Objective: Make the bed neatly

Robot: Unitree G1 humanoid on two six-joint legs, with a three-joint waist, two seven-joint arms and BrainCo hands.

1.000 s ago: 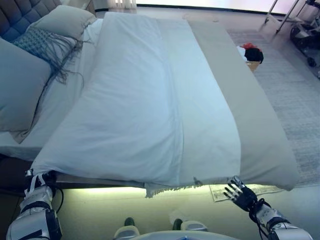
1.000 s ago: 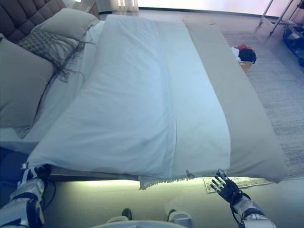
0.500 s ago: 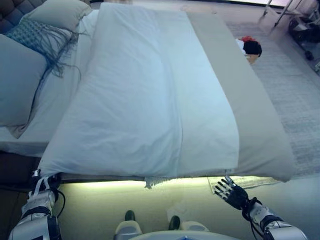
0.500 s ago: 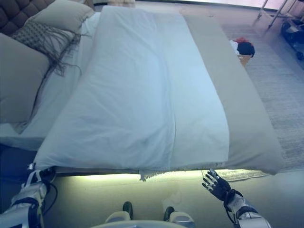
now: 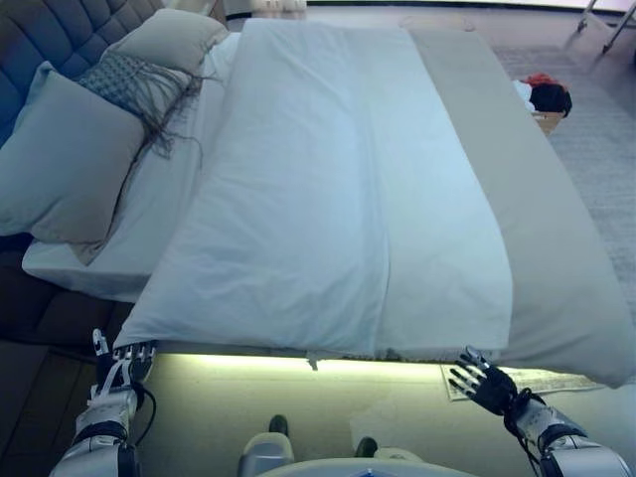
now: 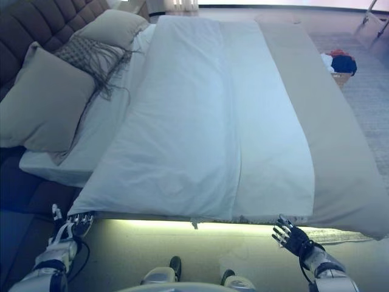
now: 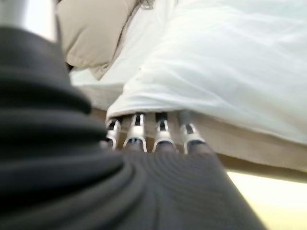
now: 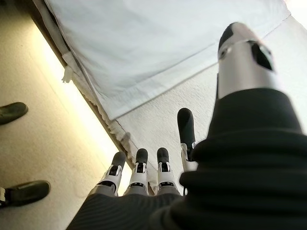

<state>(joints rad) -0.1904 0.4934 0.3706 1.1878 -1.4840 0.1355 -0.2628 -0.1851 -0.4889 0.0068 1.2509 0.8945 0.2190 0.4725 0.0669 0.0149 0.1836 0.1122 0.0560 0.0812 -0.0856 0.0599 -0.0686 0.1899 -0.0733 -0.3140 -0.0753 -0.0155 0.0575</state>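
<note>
— Where does the duvet (image 5: pixel 328 189) lie?

— Spread flat along the bed (image 5: pixel 149 214), its near edge hanging just over the side, with a beige blanket (image 5: pixel 537 219) showing along its right side. Two pillows (image 5: pixel 70 164) and a fringed throw (image 5: pixel 139 84) sit at the head end, on the left.

— And the hands?

— The left hand (image 5: pixel 121 366) is under the duvet's near left corner, fingers (image 7: pixel 136 133) straight and holding nothing. The right hand (image 5: pixel 485 383) is just below the bed's edge by the blanket, fingers spread, empty.

— Anything else?

— A basket of clothes (image 5: pixel 547 99) stands on the floor beyond the bed.
</note>
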